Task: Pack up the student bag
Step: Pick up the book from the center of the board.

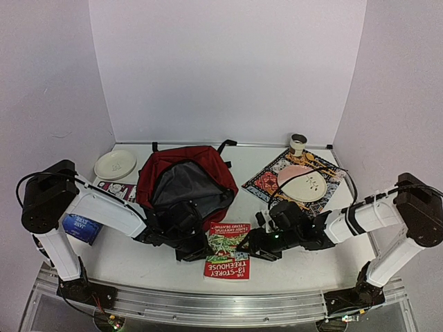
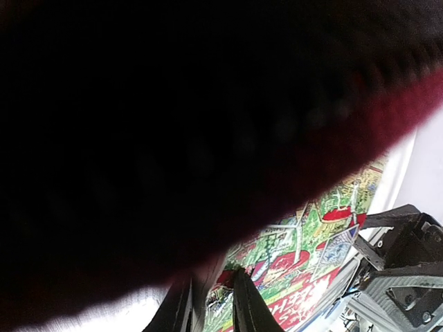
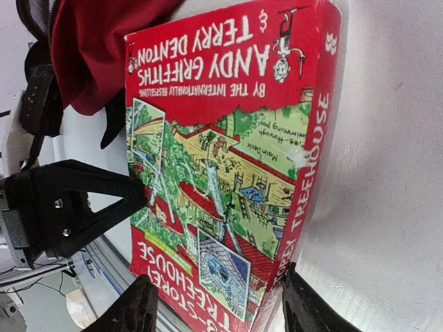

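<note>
Nearest us in the top view is the metal rail [image 1: 221, 303] carrying both arm bases at the edge of the worktop [image 1: 138, 266]. Beyond it, mid-worktop, sits the student bag [image 1: 183, 180]. It is dark red with black straps, and its mouth gapes toward the arms and shows grey lining. The left pincer [image 1: 187, 245] is at the left edge, and the right pincer [image 1: 249, 243] at the right edge, of a red paperback book [image 1: 227, 254] lying flat just in front of the bag.

In the left wrist view the student bag [image 2: 173, 138] fills nearly the whole frame, dark and blurred, with a red hem. The left pincer [image 2: 211, 308] is narrow, its fingers close together. The view is too murky for us to tell whether fabric is pinched between them.

In the right wrist view the right pincer [image 3: 220, 290] stands wide, one finger on each side of the near end of the book [image 3: 221, 173], not visibly clamped. A fold of the student bag [image 3: 97, 48] slumps beside the book's far corner.

We judge the bag soft, limp, light while empty and apt to sag shut. The best hold looks to be the zipped rim of the mouth, where the seam lends some stiffness.
</note>
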`<state>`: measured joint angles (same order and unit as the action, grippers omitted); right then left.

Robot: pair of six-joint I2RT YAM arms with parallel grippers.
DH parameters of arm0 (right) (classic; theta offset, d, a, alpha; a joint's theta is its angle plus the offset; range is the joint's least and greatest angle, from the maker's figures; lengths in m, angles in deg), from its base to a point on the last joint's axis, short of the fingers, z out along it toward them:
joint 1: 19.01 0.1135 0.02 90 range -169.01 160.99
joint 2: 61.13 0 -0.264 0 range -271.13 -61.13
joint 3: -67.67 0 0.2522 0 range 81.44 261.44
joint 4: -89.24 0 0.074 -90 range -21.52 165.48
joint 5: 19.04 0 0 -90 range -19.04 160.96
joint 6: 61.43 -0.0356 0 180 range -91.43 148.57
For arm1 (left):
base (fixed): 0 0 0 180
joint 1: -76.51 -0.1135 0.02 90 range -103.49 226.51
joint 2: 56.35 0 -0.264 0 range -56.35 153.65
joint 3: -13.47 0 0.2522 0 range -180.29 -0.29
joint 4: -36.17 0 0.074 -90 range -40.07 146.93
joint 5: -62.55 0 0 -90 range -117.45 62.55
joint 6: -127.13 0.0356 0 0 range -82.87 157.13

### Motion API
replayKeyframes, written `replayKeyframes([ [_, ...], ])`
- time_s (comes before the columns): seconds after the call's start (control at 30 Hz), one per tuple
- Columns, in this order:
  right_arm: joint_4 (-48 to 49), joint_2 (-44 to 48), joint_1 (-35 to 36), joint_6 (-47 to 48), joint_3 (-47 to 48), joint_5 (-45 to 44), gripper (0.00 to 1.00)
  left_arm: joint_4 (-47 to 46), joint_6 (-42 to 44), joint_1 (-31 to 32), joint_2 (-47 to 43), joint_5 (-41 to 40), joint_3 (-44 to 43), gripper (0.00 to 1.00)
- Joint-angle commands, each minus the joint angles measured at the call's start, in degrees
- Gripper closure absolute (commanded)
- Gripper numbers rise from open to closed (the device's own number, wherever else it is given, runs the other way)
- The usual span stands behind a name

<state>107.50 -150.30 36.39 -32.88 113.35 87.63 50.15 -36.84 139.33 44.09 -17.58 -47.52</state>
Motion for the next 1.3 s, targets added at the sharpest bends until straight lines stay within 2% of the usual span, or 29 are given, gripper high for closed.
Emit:
replayKeyframes([
  [0.0,19.37,3.99,0.71,-0.16,2.32,7.55,0.41,-2.85,-1.35,0.29,1.27,0.26,-0.65,0.80],
  [0.27,29.54,2.15,0.16,-2.23,1.47,11.06,0.46,-5.56,-1.15,0.30,2.33,1.30,-0.98,0.79],
  [0.53,30.95,-1.98,0.06,-3.80,2.38,12.85,0.55,-7.46,-0.87,0.27,3.39,2.25,-1.65,0.79],
  [0.63,28.80,-3.31,-0.19,-5.48,1.37,11.82,0.58,-7.71,-0.81,0.30,3.40,2.18,-1.77,0.78],
  [0.83,19.70,-2.36,-0.18,-3.36,0.41,9.13,0.57,-7.83,-0.87,0.28,3.35,2.16,-1.65,0.78],
  [1.13,6.45,1.57,-0.20,3.82,5.85,6.90,0.44,-7.69,-1.35,0.38,2.96,2.08,-2.01,0.77],
  [1.27,3.70,2.87,-0.18,5.69,7.46,6.79,0.39,-6.84,-1.06,0.46,2.91,1.76,-3.39,0.76],
])
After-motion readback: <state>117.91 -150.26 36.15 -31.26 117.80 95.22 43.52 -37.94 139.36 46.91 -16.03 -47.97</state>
